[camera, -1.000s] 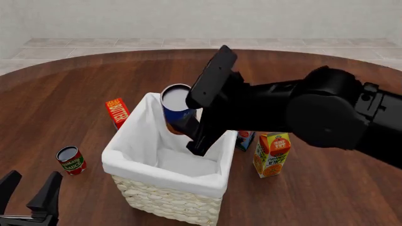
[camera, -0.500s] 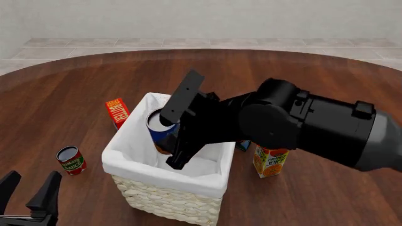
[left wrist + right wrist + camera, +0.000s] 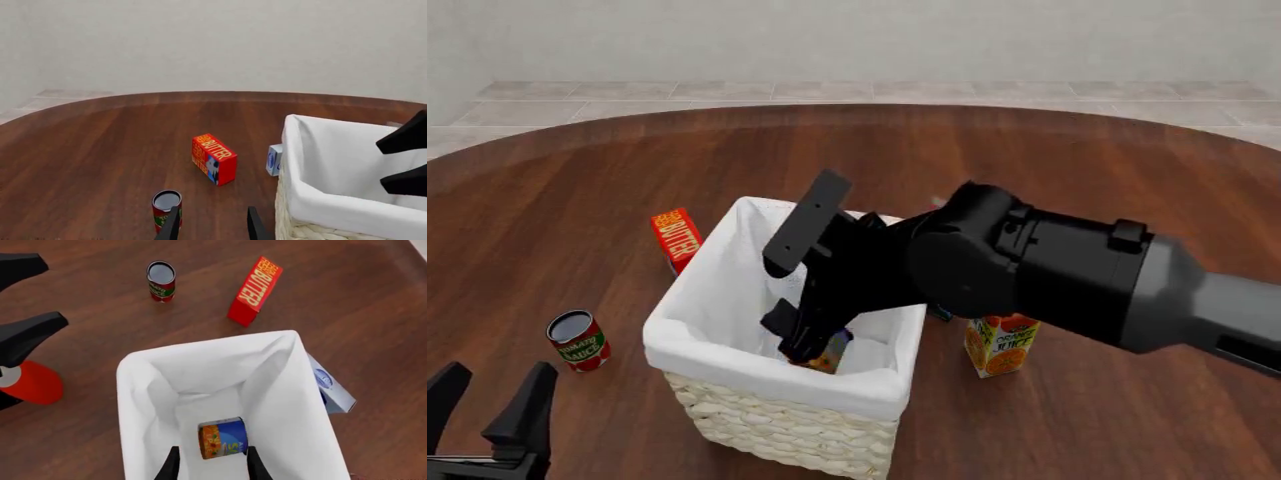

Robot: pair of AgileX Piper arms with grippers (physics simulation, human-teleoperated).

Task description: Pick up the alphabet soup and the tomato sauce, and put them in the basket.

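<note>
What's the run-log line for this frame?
alphabet soup: in basket | right gripper: open above it | tomato sauce: on table | left gripper: open

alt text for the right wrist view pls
The alphabet soup lies on its side on the white lining at the bottom of the basket, just beyond the right gripper, whose jaws stand apart. Outside on the wooden table are the upright tomato sauce and a red butter box.

The round dark wooden desk [image 3: 587,180] carries the basket [image 3: 777,418], standing directly under the right gripper [image 3: 807,345]. A tomato sauce can [image 3: 577,340] stands upright just ahead of the left gripper [image 3: 487,420]. Beyond it lies a red butter box [image 3: 675,238]. An orange juice carton [image 3: 1002,342] stands beside the basket.
</note>
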